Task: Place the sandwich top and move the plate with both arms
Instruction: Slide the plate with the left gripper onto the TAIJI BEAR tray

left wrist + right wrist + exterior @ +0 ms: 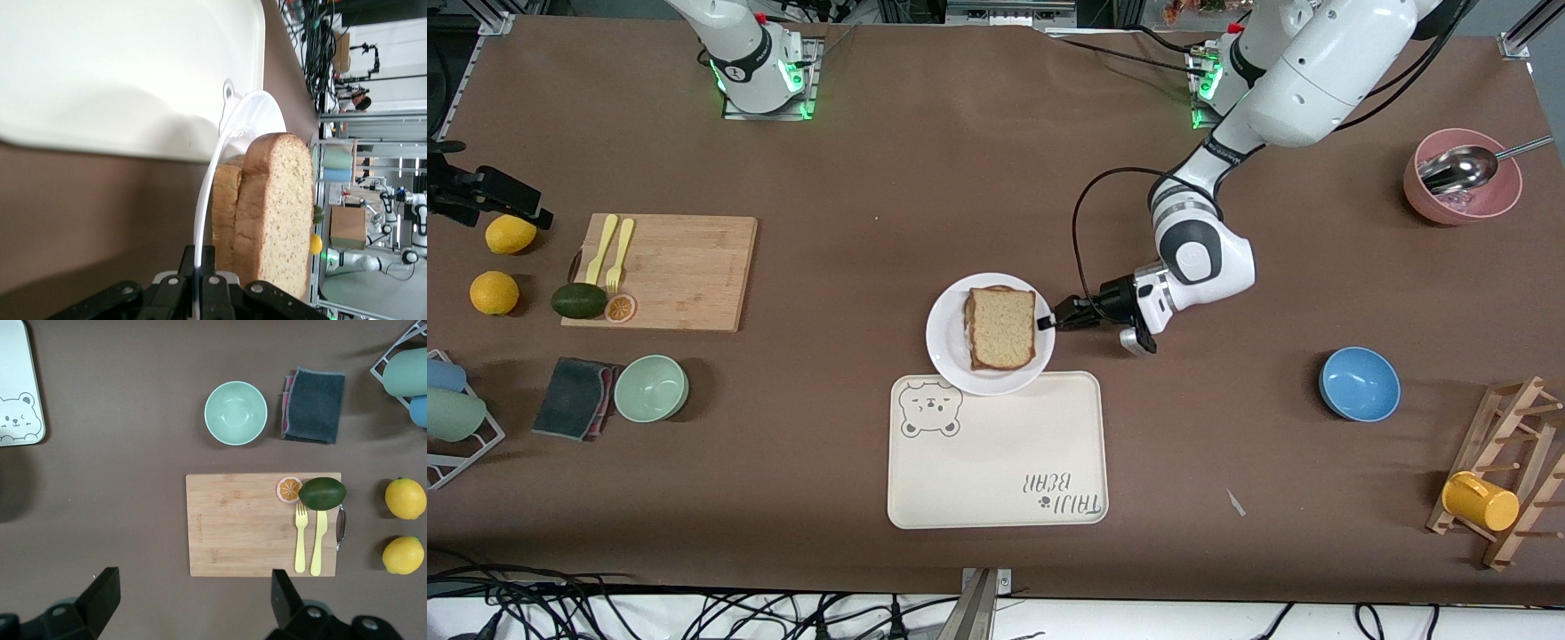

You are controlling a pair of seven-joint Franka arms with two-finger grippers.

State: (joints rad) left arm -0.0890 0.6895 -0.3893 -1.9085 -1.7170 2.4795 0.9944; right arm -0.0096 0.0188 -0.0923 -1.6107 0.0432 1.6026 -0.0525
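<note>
The left pincer (1060,320) is squeezed shut on the rim of the plate (945,342), at the edge toward the left arm's end of the surface (960,160). In the left wrist view its two black fingers (200,288) pinch the thin white rim between them.

The sandwich top (1002,327) is already lying on the plate, just past the tips of this pincer. It sits on another slice (225,213), so the sandwich looks finished. The plate's edge nearest the front camera hangs a little over the bear-print tray (996,480), which lies just beside the pincer.

The right pincer (193,603) is wide open and holds nothing. It waits high up over the wooden board (263,523), with the yellow fork (301,537) and the avocado (322,493) just ahead of its tips. It is well apart from the plate.

What could go wrong? Only one side of the plate is held. As the left pincer carries it in the air, the plate could tip and the bread could slide off. The thin rim could also slip out of the fingers. The plate might catch on the tray edge and jerk. The right pincer is not helping to carry the plate.
</note>
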